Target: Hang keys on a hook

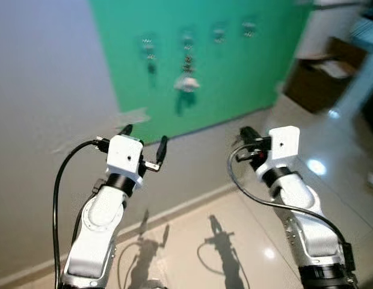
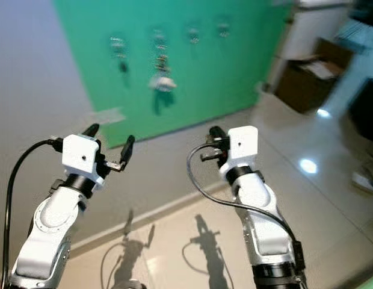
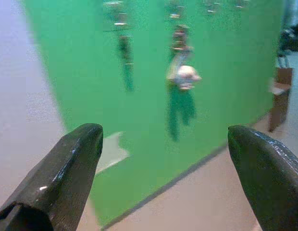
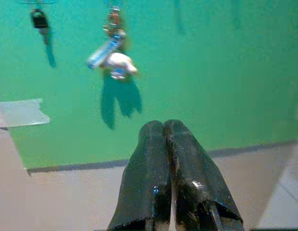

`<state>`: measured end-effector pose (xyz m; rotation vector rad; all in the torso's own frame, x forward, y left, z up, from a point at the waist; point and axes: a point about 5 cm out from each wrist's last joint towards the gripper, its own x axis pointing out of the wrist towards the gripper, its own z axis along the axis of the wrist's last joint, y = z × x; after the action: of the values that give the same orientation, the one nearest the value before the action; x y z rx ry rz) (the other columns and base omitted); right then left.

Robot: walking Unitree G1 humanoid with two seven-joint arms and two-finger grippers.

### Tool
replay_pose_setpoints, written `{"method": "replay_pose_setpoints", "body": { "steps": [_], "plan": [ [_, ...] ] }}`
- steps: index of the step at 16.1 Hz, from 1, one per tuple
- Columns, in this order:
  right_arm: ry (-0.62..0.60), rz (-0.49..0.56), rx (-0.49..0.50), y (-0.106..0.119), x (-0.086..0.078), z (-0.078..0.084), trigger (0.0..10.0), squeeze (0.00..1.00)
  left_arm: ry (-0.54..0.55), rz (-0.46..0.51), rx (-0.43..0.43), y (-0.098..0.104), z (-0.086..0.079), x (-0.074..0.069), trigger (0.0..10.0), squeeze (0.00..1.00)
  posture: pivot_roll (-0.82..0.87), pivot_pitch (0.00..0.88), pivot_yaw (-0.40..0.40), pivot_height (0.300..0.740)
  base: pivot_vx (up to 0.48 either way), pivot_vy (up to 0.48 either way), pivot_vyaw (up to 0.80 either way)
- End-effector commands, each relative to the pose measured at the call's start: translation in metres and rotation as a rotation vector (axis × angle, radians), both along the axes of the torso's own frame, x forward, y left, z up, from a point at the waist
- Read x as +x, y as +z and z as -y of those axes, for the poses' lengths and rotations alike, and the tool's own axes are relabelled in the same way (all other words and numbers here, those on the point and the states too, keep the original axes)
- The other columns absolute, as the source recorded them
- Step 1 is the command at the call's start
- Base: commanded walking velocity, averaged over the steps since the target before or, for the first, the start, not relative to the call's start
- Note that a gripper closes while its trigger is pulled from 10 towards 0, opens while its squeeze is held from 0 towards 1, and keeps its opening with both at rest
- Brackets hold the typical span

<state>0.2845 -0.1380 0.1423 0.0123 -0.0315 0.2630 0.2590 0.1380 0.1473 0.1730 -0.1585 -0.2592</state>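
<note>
**Keys on hook, both grippers empty and off the board**

Left gripper [image 1: 144,142]: fingers [image 3: 67,166] spread wide, nothing between them. In its wrist view the gap frames the green board [image 3: 154,120], with the keys dead ahead.

Right gripper [image 1: 246,133]: fingers [image 4: 151,168] pressed together, tip to tip, holding nothing. Pointed at the board too, keys up at 11 o'clock from the tips in its wrist view.

Both arms are raised in front of the body, left one at 8 o'clock in the head view, right one at 4 o'clock, well apart from each other and from the wall.

Keys [image 1: 187,81]: hanging on the second hook [image 1: 187,41] from the left in a row of four, at 12 o'clock in the head view. Bunch has a white charm and a blue-and-white tag, and it casts a dark shadow on the board just below. A small dark item [image 1: 150,65] hangs from the first hook, at 9 o'clock from the keys.

Grey tape strip [image 1: 133,115] sits on the board's left edge, at 7 o'clock from the keys. Brown cardboard box [image 1: 319,75] on the tiled floor [image 1: 192,241] at 2 o'clock, blurred.
</note>
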Motion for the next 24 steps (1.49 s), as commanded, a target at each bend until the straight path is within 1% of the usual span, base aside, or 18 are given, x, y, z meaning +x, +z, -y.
{"method": "replay_pose_setpoints", "body": {
  "steps": [1,4,5,7,10,11,12,15,17,19,22,24],
  "plan": [
    [0.0,0.016,0.007,0.003,0.002,-0.002,10.0,0.0,0.002,0.003,0.001,0.001,-0.002,0.001,10.0,0.0,0.01,0.0,-0.023,0.74,0.36,0.0,0.46],
    [0.006,-0.007,0.027,0.0,0.002,-0.002,10.0,0.0,-0.001,-0.007,-0.001,-0.001,-0.005,0.0,10.0,0.0,0.01,0.0,-0.024,0.74,0.369,0.0,0.0],
    [0.03,-0.013,0.003,-0.003,0.0,-0.004,10.0,0.0,0.001,-0.013,0.0,-0.003,-0.006,-0.001,10.0,0.0,0.01,0.0,-0.025,0.74,0.371,0.0,0.0],
    [0.04,-0.021,-0.012,-0.007,-0.002,-0.005,10.0,0.0,0.014,-0.029,0.01,-0.008,-0.011,-0.003,10.0,0.0,0.02,0.0,-0.029,0.74,0.368,0.0,0.0],
    [0.035,-0.03,-0.008,-0.008,-0.002,-0.004,10.0,0.0,0.018,-0.037,0.007,-0.01,-0.01,-0.005,10.0,0.0,0.01,0.0,-0.036,0.74,0.369,0.0,0.73],
    [0.026,-0.035,0.006,-0.009,-0.002,-0.002,10.0,0.0,0.018,-0.037,0.002,-0.011,-0.009,-0.006,10.0,0.0,0.01,0.0,-0.037,0.74,0.266,0.0,0.0],
    [0.016,-0.041,0.021,-0.01,-0.003,-0.001,10.0,0.0,0.018,-0.032,-0.008,-0.01,-0.008,-0.007,10.0,0.0,0.01,0.0,-0.038,0.74,0.0,0.0,0.0],
    [0.008,-0.044,0.028,-0.011,-0.004,0.002,10.0,0.0,0.012,-0.016,0.003,-0.01,-0.007,-0.008,10.0,0.0,0.01,0.0,-0.036,0.74,0.0,0.0,0.0],
    [0.009,-0.025,0.002,-0.008,-0.004,0.003,10.0,0.0,0.007,-0.007,0.015,-0.009,-0.007,-0.008,10.0,0.0,0.01,0.0,-0.036,0.74,0.0,0.0,0.0],
    [0.01,-0.019,-0.005,-0.007,-0.003,0.001,10.0,0.0,0.007,-0.005,0.018,-0.008,-0.006,-0.008,10.0,0.0,0.01,0.0,-0.031,0.74,0.0,-0.341,0.0],
    [-0.002,-0.003,0.001,-0.004,-0.002,0.002,10.0,0.0,0.009,0.004,0.021,-0.007,-0.006,-0.006,10.0,0.0,0.01,0.0,-0.029,0.74,0.0,-0.417,0.56],
    [-0.024,0.003,0.009,-0.003,-0.002,0.006,10.0,0.0,0.007,0.004,0.02,-0.008,-0.006,-0.007,10.0,0.0,0.0,0.0,-0.027,0.74,0.0,-0.422,0.56]
  ]
}}
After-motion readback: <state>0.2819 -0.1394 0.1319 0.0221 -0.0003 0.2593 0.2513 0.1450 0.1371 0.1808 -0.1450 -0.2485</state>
